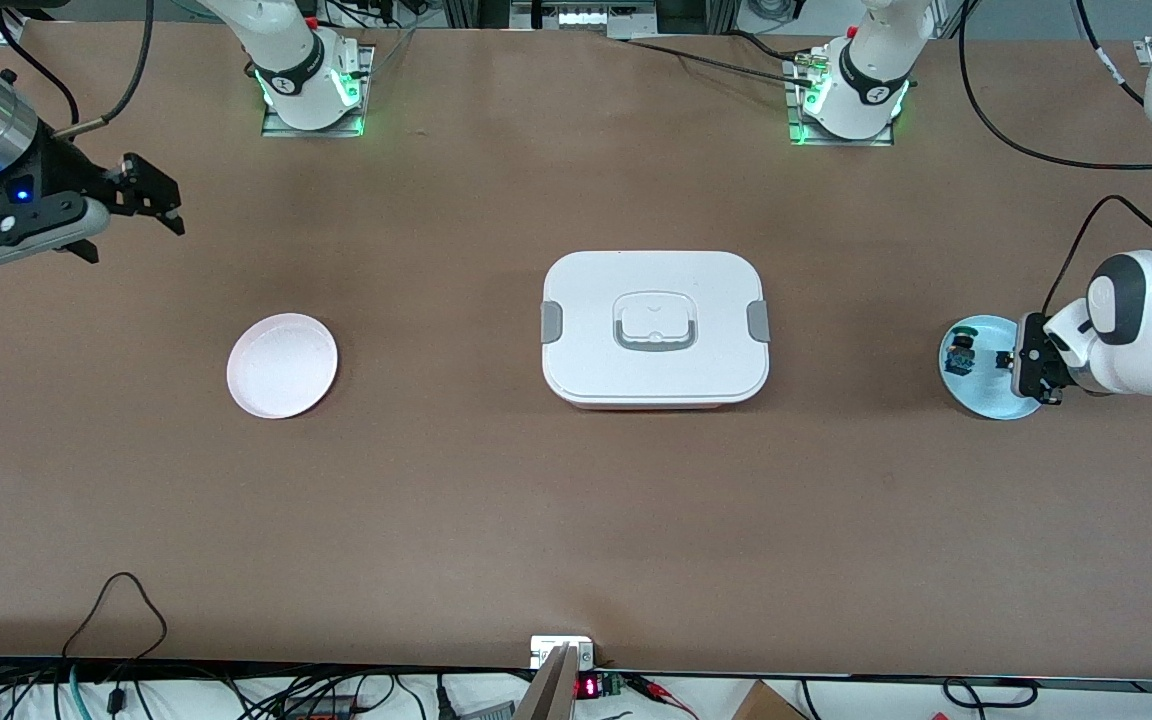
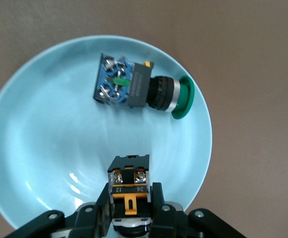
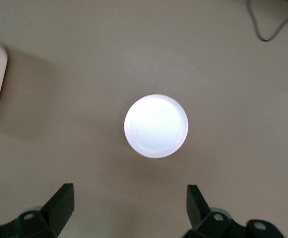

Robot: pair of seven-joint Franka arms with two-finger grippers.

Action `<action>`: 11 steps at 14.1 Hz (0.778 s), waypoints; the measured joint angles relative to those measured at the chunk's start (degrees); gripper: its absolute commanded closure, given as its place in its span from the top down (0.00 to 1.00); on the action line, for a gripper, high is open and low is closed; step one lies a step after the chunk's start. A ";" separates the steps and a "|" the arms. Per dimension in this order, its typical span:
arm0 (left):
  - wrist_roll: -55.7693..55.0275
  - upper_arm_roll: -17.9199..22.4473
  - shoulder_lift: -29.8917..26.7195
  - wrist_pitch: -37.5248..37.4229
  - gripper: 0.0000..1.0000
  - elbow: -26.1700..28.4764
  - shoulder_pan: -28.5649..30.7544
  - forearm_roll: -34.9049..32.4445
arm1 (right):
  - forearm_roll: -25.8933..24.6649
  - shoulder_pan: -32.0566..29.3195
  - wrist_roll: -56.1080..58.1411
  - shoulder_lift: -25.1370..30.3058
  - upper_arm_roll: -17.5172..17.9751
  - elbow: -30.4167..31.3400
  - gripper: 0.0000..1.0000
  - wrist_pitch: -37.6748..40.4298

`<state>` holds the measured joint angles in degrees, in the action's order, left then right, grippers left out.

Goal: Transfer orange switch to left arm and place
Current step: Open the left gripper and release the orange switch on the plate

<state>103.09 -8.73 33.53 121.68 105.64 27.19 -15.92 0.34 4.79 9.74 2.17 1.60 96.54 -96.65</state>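
The orange switch (image 2: 129,186), black with an orange tab, is clamped between the fingers of my left gripper (image 2: 129,201), which is shut on it. Gripper and switch (image 1: 1002,357) are just over the light blue plate (image 1: 996,400) at the left arm's end of the table. The white box (image 1: 654,325) with grey clips sits in the middle of the table. My right gripper (image 1: 136,240) hangs open and empty above the table at the right arm's end; in its wrist view the fingers (image 3: 59,206) stand wide apart.
A second switch with a green cap and blue body (image 2: 134,88) lies on the blue plate (image 2: 44,148). A pale pink plate (image 1: 282,364) lies toward the right arm's end, seen below the right gripper (image 3: 129,198) as a round pale plate (image 3: 156,126). Cables run along the table's near edge.
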 measured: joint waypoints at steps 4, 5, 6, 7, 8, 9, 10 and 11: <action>0.45 -0.59 -0.46 0.34 1.00 0.54 0.62 0.00 | -1.76 -0.05 -7.65 -2.03 -0.03 0.02 1.00 -3.00; 0.56 -0.90 -1.01 0.16 1.00 0.53 0.68 0.00 | -1.80 -0.08 -7.78 -2.74 -0.11 0.01 1.00 -3.44; 0.64 -1.69 -1.83 -0.54 1.00 0.51 0.85 0.00 | -1.83 -0.13 -7.80 -3.27 -0.19 -0.03 1.00 -3.61; 0.63 -2.75 -2.98 -1.94 1.00 0.45 0.98 0.00 | -1.85 -0.16 -7.80 -3.51 -0.25 -0.05 1.00 -3.60; 0.62 -3.67 -4.42 -3.63 1.00 0.36 0.98 0.00 | -1.87 -0.16 -7.80 -3.56 -0.25 -0.08 1.00 -3.57; 0.55 -4.65 -6.00 -5.20 1.00 0.10 0.99 0.02 | -1.87 -0.16 -7.81 -3.55 -0.25 -0.18 1.00 -3.54; 0.04 -5.71 -7.55 -7.14 1.00 -0.45 0.99 0.05 | -1.89 -0.16 -7.82 -3.55 -0.25 -0.29 1.00 -3.51; -1.49 -6.60 -8.94 -9.84 1.00 -1.33 0.96 0.07 | -1.90 -0.17 -7.86 -3.55 -0.28 -0.34 1.00 -3.47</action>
<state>101.59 -15.33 24.59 111.83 104.31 28.15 -15.85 -1.55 4.62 1.89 -1.38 1.32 96.20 -100.12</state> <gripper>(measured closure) 0.000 0.000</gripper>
